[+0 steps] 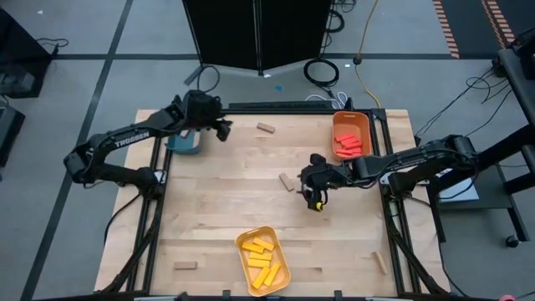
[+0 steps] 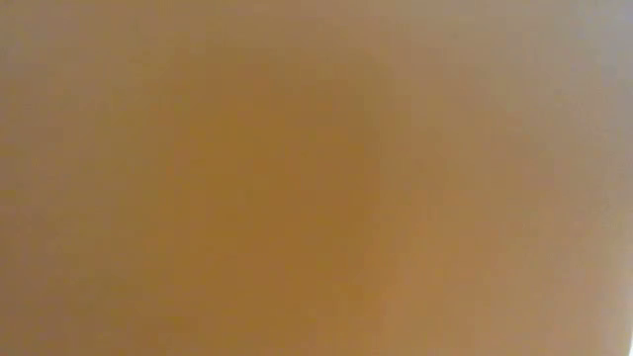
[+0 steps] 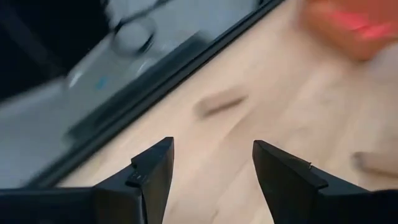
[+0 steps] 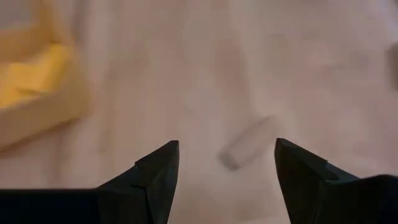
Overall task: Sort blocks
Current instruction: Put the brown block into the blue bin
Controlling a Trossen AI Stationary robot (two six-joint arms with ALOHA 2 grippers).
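Grippers left (image 1: 224,130), right (image 1: 314,199) gape empty; tan block (image 1: 287,181) beside right.

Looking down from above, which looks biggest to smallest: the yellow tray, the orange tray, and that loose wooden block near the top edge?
1. Yellow tray
2. Orange tray, a bit smaller
3. Wooden block, far smaller than either

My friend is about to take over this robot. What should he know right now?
Left hand: open, empty, at the far left beside the teal tray.
Right hand: open, empty, mid-table, near a tan block.
Done: red blocks lie in the orange tray, yellow blocks in the yellow tray.
Left: tan blocks are loose on the table, one at the far edge, one mid-table, others along the near edge.
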